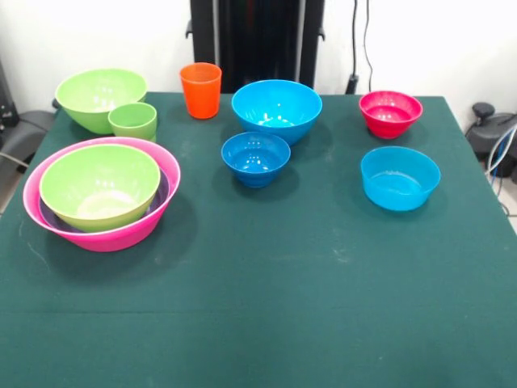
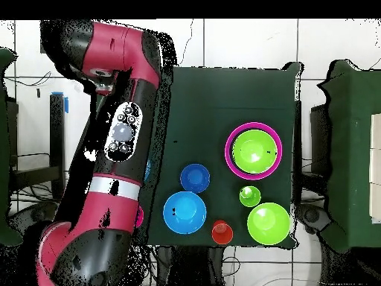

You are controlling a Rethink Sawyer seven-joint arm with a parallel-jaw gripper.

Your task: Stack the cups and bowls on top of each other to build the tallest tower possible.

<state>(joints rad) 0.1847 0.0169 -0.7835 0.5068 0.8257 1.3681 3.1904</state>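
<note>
Three bowls already nest: pink (image 1: 36,212), purple, lime (image 1: 99,184). I'd next drop the big blue bowl (image 1: 276,109) in centred. My hand isn't visible, state unknown.

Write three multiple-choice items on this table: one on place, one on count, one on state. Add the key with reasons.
1. Beside the far lime bowl stands: A the small green cup; B the red bowl; C a spoon.
2. Blue bowls in the front view: A one; B three; C five.
3. The pink bowl is: A upside down; B empty; C holding other bowls.

Key: 1 A, the cup touches that bowl's side. 2 B, large, small, light blue. 3 C, a purple and a lime bowl nest inside.
</note>
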